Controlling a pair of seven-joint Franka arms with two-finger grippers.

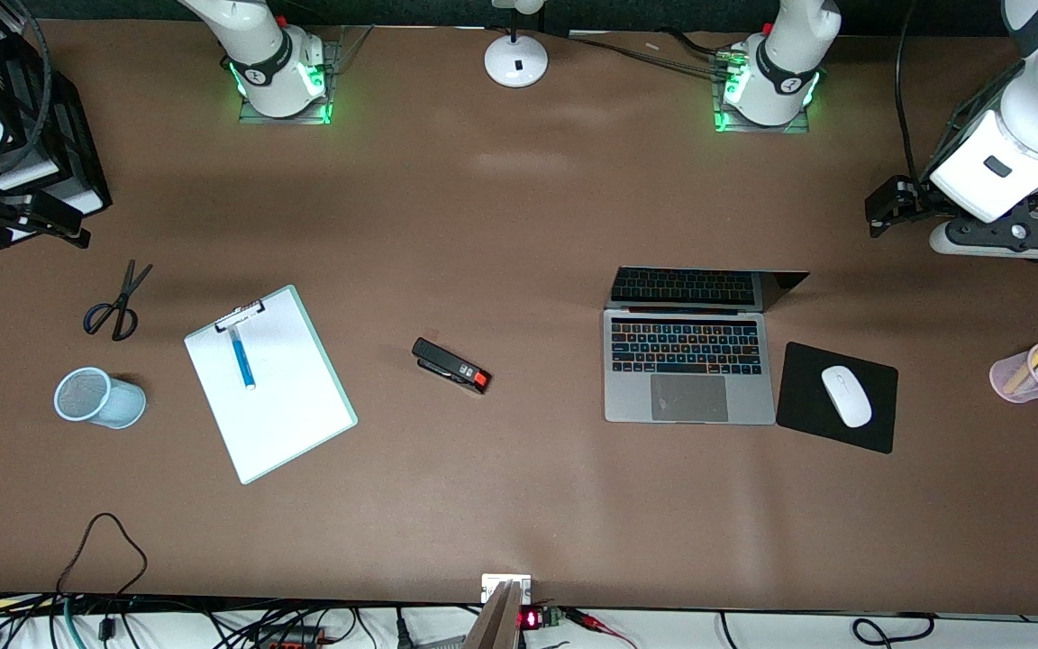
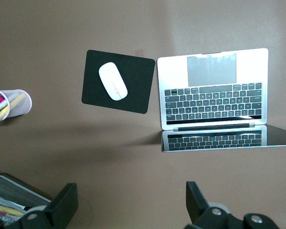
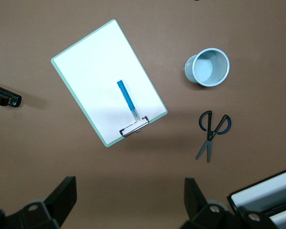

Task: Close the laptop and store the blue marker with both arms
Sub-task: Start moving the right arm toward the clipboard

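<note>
On the table nothing of the task had yet been done. The laptop (image 1: 688,361) sat toward the left arm's end, its lid up and keys lit, with a black mouse pad (image 1: 837,397) just beside it carrying a white mouse (image 1: 846,395). The marker (image 1: 241,357) lay on a white clipboard (image 1: 270,394) toward the right arm's end, close under the clip, well apart from the laptop. A pale mesh cup (image 1: 98,397) stood near the clipboard, the likeliest place to store the marker, though that is only a guess. Scissors (image 1: 117,304) lay farther from the front camera than the cup, and a stapler (image 1: 451,365) rested between clipboard and laptop. A pink pen cup (image 1: 1036,370) stood at the left arm's end.

Both arms waited high at the table's ends. The left gripper (image 2: 128,207) hung over bare table farther from the front camera than the laptop, jaws spread wide and holding nothing. The right gripper (image 3: 128,205) hung over bare table near the clipboard's clip end, jaws likewise spread and empty.

Everything was left to do: the lid had to be pushed down, and the marker had to be picked off the clipboard and put away.
</note>
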